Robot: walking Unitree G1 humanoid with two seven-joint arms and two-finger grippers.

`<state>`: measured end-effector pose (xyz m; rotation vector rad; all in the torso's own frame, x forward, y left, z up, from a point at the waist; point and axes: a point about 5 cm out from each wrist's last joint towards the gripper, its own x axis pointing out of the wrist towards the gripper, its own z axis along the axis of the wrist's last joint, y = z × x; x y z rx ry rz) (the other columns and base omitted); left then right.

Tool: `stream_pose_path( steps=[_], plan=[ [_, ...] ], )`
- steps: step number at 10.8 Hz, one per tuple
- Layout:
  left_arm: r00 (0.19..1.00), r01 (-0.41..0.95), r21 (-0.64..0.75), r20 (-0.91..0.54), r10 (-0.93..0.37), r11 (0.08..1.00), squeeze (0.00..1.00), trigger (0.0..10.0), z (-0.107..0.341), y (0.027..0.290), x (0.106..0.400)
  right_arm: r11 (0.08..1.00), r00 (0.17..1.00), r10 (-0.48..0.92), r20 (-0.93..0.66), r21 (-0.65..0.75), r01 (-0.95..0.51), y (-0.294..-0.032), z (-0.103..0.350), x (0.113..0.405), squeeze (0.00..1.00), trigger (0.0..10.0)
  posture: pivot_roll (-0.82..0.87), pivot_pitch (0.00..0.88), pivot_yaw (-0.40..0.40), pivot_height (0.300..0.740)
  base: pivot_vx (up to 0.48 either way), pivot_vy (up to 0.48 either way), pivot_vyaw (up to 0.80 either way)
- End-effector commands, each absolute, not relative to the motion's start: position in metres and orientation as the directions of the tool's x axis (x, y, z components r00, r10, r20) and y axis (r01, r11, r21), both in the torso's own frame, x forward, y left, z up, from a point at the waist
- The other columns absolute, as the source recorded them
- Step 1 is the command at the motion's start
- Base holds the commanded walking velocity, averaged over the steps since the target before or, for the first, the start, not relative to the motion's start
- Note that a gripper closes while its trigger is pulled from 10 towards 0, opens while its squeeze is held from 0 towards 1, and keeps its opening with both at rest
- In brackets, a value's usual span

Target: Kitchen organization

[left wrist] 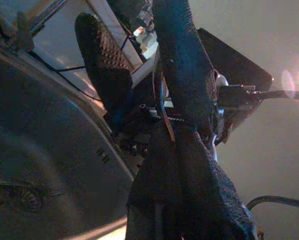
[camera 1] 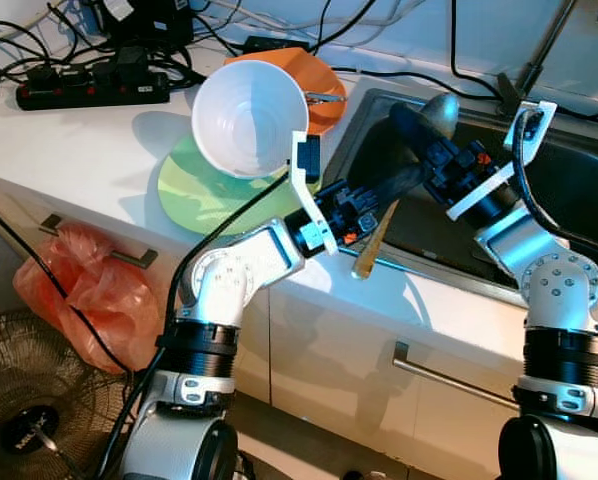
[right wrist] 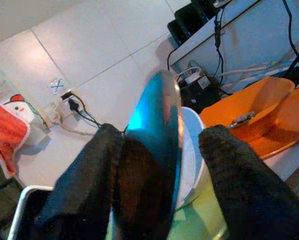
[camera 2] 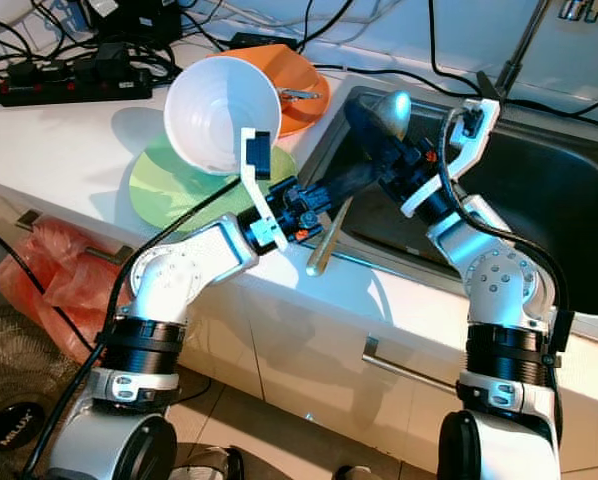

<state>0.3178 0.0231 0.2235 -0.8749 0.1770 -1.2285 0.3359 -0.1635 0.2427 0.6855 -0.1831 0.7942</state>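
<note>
Silver robot arms reach up from the bottom of the head views toward the sink edge. Long ladle with a shiny metal bowl and pale wooden handle (camera 1: pixel 384 215) hangs tilted over the near-left corner of the stainless sink (camera 1: pixel 579 190), handle end down over the white counter (camera 1: pixel 69 150). Right gripper (camera 1: pixel 411 128) is open around the ladle by its bowl; the right wrist view has the metal bowl edge-on between both black fingers (right wrist: pixel 244 185). Left gripper (camera 1: pixel 399 182) is closed around the ladle's handle, its fingers crossing the right gripper's. White plastic bowl (camera 1: pixel 249 118) sits tipped on a flat light-green plate (camera 1: pixel 194 190), just left of the left wrist. Orange bowl-shaped dish (camera 1: pixel 319 85) lies behind it near the sink rim. Black power strip (camera 1: pixel 89 88) with cables at the counter's back left. Orange-pink plastic bag (camera 1: pixel 79 290) hangs off the cabinet handle; black fan grille (camera 1: pixel 29 400) on the floor.
</note>
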Motion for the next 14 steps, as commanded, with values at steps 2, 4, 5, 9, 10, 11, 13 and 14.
stream_pose_path(
  steps=[2, 4, 5, 9, 10, 11, 13, 14],
  plan=[
    [0.358, 0.768, -0.637, 0.335, -0.871, 0.071, 0.0, 10.0, 0.226, 0.026, 0.316, 0.521, 0.707, 0.584, 0.399, 0.484, -0.703, -0.171, 0.244, 0.336, 0.0, 0.0, 0.05, 0.083, -0.012, 0.74, 0.0, 0.0, 0.0],
    [0.364, 0.77, -0.633, 0.334, -0.869, 0.08, 0.0, 10.0, 0.226, 0.027, 0.317, 0.536, 0.725, 0.561, 0.4, 0.492, -0.686, -0.175, 0.243, 0.336, 0.0, 0.0, 0.05, 0.081, -0.011, 0.74, 0.0, 0.0, 0.0],
    [0.365, 0.772, -0.63, 0.332, -0.87, 0.084, 0.0, 10.0, 0.226, 0.027, 0.317, 0.54, 0.73, 0.552, 0.402, 0.495, -0.681, -0.177, 0.243, 0.336, 0.0, 0.0, 0.05, 0.081, -0.011, 0.74, 0.0, 0.0, 0.0],
    [0.406, 0.797, -0.577, 0.295, -0.865, 0.177, 0.0, 10.0, 0.225, 0.03, 0.321, 0.545, 0.732, 0.552, 0.4, 0.491, -0.68, -0.178, 0.244, 0.338, 0.0, 0.0, 0.05, 0.083, -0.015, 0.74, 0.0, 0.0, 0.0],
    [0.417, 0.791, -0.583, 0.294, -0.86, 0.185, 0.0, 10.0, 0.224, 0.031, 0.323, 0.546, 0.732, 0.552, 0.399, 0.491, -0.679, -0.178, 0.243, 0.338, 0.0, 0.0, 0.05, 0.083, -0.015, 0.74, 0.0, 0.0, 0.0],
    [0.432, 0.787, -0.585, 0.295, -0.852, 0.196, 0.0, 10.0, 0.224, 0.033, 0.325, 0.548, 0.733, 0.552, 0.397, 0.49, -0.678, -0.179, 0.243, 0.338, 0.0, 0.0, 0.05, 0.082, -0.014, 0.74, 0.0, 0.0, 0.0],
    [0.466, 0.781, -0.585, 0.312, -0.828, 0.219, 0.0, 10.0, 0.229, 0.036, 0.331, 0.557, 0.733, 0.57, 0.371, 0.482, -0.677, -0.178, 0.236, 0.335, 0.0, 0.0, 0.05, 0.081, -0.014, 0.74, 0.0, 0.0, 0.0],
    [0.473, 0.78, -0.59, 0.334, -0.815, 0.211, 0.0, 10.0, 0.233, 0.038, 0.333, 0.554, 0.731, 0.575, 0.368, 0.482, -0.679, -0.178, 0.235, 0.335, 0.0, 0.0, 0.05, 0.081, -0.015, 0.74, 0.0, 0.0, 0.0]
  ],
)
